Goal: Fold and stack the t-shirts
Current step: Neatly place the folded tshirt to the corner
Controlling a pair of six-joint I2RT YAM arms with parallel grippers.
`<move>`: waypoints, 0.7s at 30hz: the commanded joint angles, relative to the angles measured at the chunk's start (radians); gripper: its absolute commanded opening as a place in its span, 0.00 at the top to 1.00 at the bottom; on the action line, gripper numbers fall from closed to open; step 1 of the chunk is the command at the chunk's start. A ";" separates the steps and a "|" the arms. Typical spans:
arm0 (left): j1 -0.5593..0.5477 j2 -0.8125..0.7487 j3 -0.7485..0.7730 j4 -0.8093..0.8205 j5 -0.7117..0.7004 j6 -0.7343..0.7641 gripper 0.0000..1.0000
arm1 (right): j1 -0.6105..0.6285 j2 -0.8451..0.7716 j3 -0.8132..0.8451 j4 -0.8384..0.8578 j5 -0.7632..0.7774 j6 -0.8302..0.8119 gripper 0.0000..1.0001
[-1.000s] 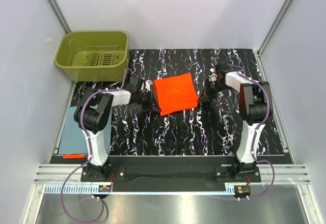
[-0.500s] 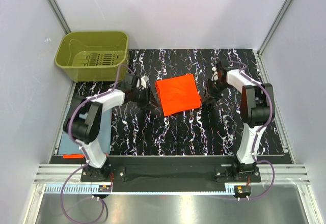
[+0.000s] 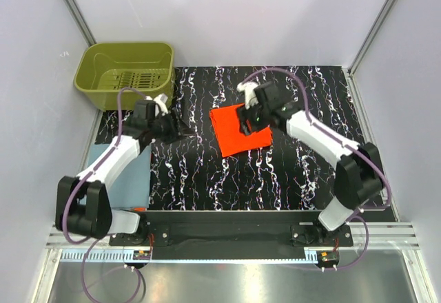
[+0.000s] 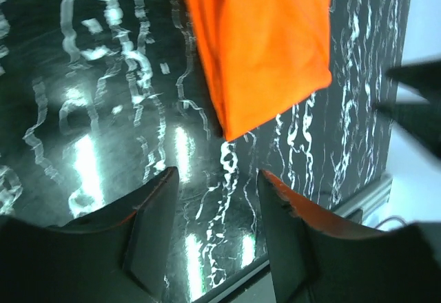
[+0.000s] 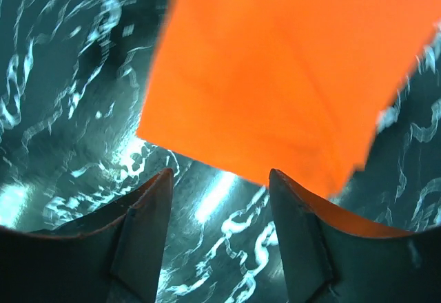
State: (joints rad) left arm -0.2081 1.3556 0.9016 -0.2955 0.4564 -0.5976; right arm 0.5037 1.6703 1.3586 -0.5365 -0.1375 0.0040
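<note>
The bright orange folded cloth t-shirt (image 3: 234, 136) lies flat at the centre of the black marbled table (image 3: 275, 172). The right gripper (image 3: 248, 118) hovers over the shirt with its jaws moderately apart and nothing between them. The left gripper (image 3: 167, 125) is left of the shirt and apart from it, jaws likewise parted and empty. The dusty blue-grey folded t-shirt (image 3: 138, 182) lies at the table's left edge.

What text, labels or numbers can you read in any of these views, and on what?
No text can be read in any view.
Orange shirt: plain, no print or tag showing.
Basket: no label visible.
Marked strip along the near rail: marks too small to read.
</note>
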 commanded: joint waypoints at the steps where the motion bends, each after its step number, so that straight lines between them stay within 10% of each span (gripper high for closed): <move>1: 0.039 -0.100 -0.042 0.009 -0.042 -0.066 0.45 | 0.093 -0.108 -0.139 0.229 0.059 -0.304 0.34; 6: 0.064 -0.228 -0.127 0.006 -0.071 -0.151 0.45 | 0.279 -0.245 -0.512 0.519 -0.004 -0.906 0.18; 21: 0.081 -0.472 -0.291 0.002 -0.140 -0.395 0.22 | 0.346 -0.072 -0.659 0.843 0.120 -1.184 0.32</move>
State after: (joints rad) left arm -0.1352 0.9115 0.6197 -0.3145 0.3454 -0.9081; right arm 0.8330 1.5620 0.7074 0.1493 -0.0624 -1.1160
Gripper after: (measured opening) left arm 0.768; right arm 0.698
